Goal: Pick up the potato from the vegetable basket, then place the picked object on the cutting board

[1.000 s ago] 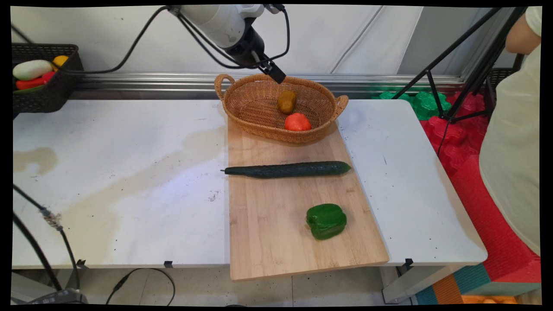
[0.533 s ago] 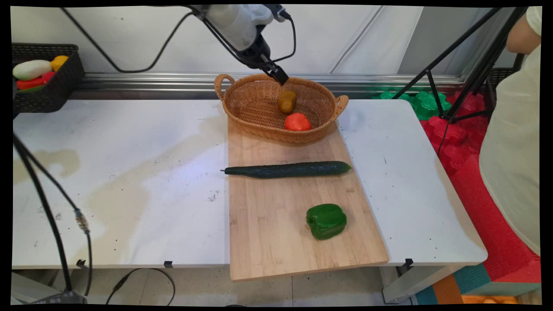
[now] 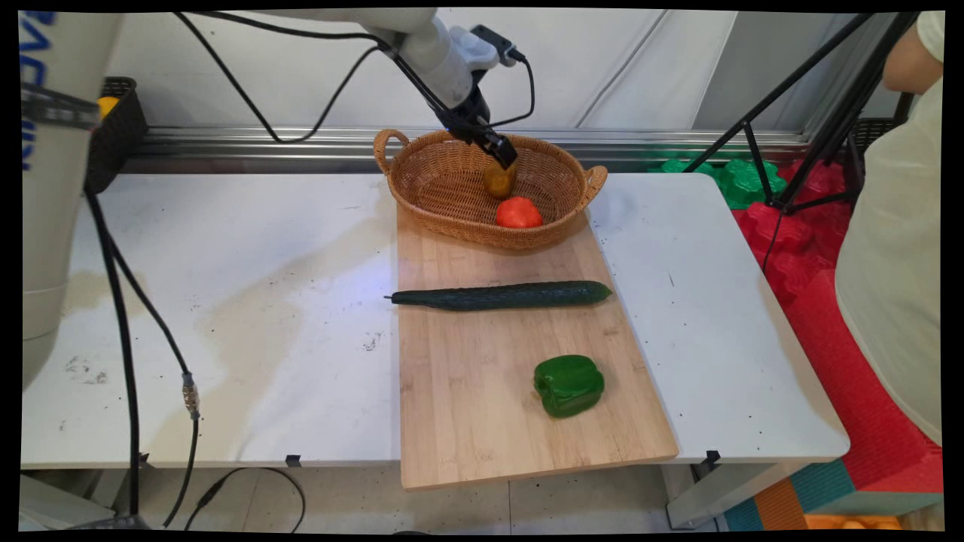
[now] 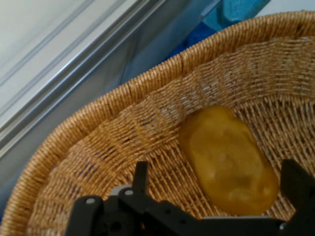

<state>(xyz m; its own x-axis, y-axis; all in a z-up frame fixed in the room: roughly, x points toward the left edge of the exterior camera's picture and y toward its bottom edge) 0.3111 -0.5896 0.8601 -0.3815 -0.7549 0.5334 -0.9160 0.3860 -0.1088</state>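
So, working from the near edge back: a green pepper point(image 3: 569, 385) sits on its side on the near half of the wooden board point(image 3: 467, 421), closer to the board's right edge. It's well apart from everything else, with bare board all around it. Past that, a long cucumber point(image 3: 501, 295) lies straight across the board. Its stem end pokes off the left edge onto the white table point(image 3: 211, 301), simply because it's longer than the board is wide.

At the far end of the board there's a wicker basket point(image 3: 422, 188) with two handles. It sits partly on the board and partly past it, near the wall rail. Inside it a red tomato point(image 3: 518, 213) rests against the near wall, with a brownish potato point(image 3: 498, 181) just behind it, more toward the middle of the basket floor.

The claw point(image 3: 506, 156) reaches down into the basket from the upper left, tilted, and sits right over the potato. In the hand view the two fingers point(image 4: 141, 178) are spread wide, with the potato point(image 4: 227, 161) lying between them and a bit ahead. It isn't gripping anything; the potato looks like it's just resting on the weave point(image 4: 98, 162), and I can't tell whether a finger is touching it.

Far left by the wall a black crate point(image 3: 113, 128) peeks out with something yellow inside, and a person point(image 3: 896, 248) stands at the right edge next to a tripod point(image 3: 798, 98).
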